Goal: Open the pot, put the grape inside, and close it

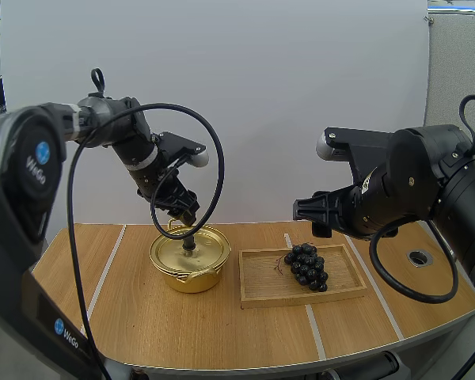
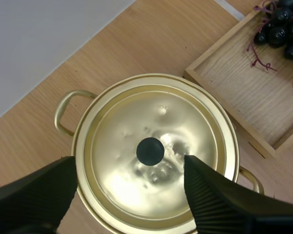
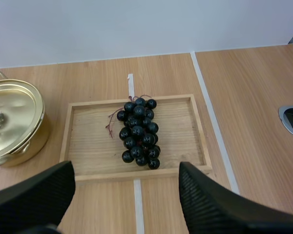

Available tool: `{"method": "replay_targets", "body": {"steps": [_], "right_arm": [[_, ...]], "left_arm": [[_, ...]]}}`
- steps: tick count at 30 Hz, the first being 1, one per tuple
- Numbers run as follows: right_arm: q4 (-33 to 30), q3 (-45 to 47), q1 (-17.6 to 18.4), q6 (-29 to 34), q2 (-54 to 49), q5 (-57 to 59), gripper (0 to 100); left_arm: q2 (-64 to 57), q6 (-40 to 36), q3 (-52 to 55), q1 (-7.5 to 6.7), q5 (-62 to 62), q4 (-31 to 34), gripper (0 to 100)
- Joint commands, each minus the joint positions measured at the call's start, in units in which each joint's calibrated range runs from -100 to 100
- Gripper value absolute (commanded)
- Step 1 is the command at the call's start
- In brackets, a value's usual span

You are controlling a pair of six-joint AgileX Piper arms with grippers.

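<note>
One wooden tray [image 1: 261, 279] lies on the bench [image 1: 142, 317], and everything else is placed from it. On the tray there is one bunch of grapes [image 1: 306, 265], dark and nearly black, lying about midway along the tray's length. Its long axis runs across the tray's short side, from the far rail to the near rail, a little oblique. The reddish stem twigs spread from the far end toward the pot's side. In the right wrist view the bunch of grapes [image 3: 138, 132] tapers toward the near rail of the wooden tray [image 3: 88, 146].

Just beside the tray's left end, with a small gap, stands one golden pot [image 1: 191, 279]. It has two loop handles and carries one lid [image 1: 204, 252], seated flat, with one black knob [image 1: 188, 244] upright at its middle.

There are two claws. The left claw [image 1: 187, 226] hangs over the pot, left of the tray. In the left wrist view the left claw [image 2: 129, 168] has its fingers spread, the knob [image 2: 150, 150] between them and clear of both, above the lid [image 2: 136, 122].

The right claw [image 1: 307, 215] hangs above the tray's far side. Seen from its wrist, the right claw [image 3: 126, 170] is also spread wide and holds nothing, with the grapes beyond it.
</note>
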Motion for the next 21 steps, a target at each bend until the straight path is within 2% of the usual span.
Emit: {"method": "replay_targets", "body": {"steps": [1,4,7,14,21], "right_arm": [[1.78,-0.53,0.12,-1.27,-0.01,4.15,100],[5.08,-0.53,0.12,-3.96,-0.01,7.06,100],[6.41,-0.53,0.12,-4.05,-0.01,7.08,100],[6.52,-0.53,0.12,-4.26,-0.01,6.24,100],[6.30,-0.53,0.12,-4.26,-0.01,6.25,100]], "left_arm": [[1.98,0.91,-0.70,-0.07,0.08,-1.29,100],[3.25,1.78,-0.70,-0.07,-1.49,-1.29,100],[4.12,2.15,-0.96,-0.24,-2.51,-1.06,100],[6.77,2.06,-2.63,-3.10,-3.72,1.01,100],[9.89,0.47,-5.25,-3.18,-1.03,2.40,100]]}}
